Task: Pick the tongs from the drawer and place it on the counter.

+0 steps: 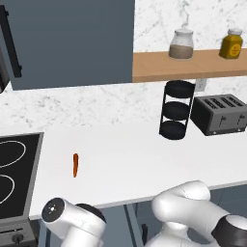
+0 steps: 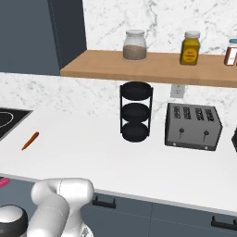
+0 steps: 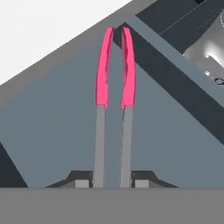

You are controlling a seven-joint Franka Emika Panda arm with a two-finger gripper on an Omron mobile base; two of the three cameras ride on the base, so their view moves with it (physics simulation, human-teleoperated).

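The tongs (image 3: 103, 70) run straight up the hand view from between my fingertips: two grey arms ending in bright pink tips. My gripper (image 3: 112, 181) is shut on the tongs, with a dark finger (image 3: 82, 181) pressed against the outside of each grey arm. Behind them lies the blue-grey floor of the open drawer (image 3: 52, 140), and the white counter (image 3: 43, 30) fills the upper left corner. A small pink end of the tongs (image 2: 2, 182) pokes out at the left edge of the right base view, below the counter (image 2: 92, 148) edge. The counter (image 1: 144, 154) stretches wide and white.
A short orange stick (image 1: 75, 165) (image 2: 30, 140) lies on the counter near the black hob (image 1: 14, 169). A black tiered rack (image 1: 174, 110) and a grey toaster (image 1: 219, 114) stand at the back right. A wooden shelf (image 2: 152, 65) with jars hangs above them.
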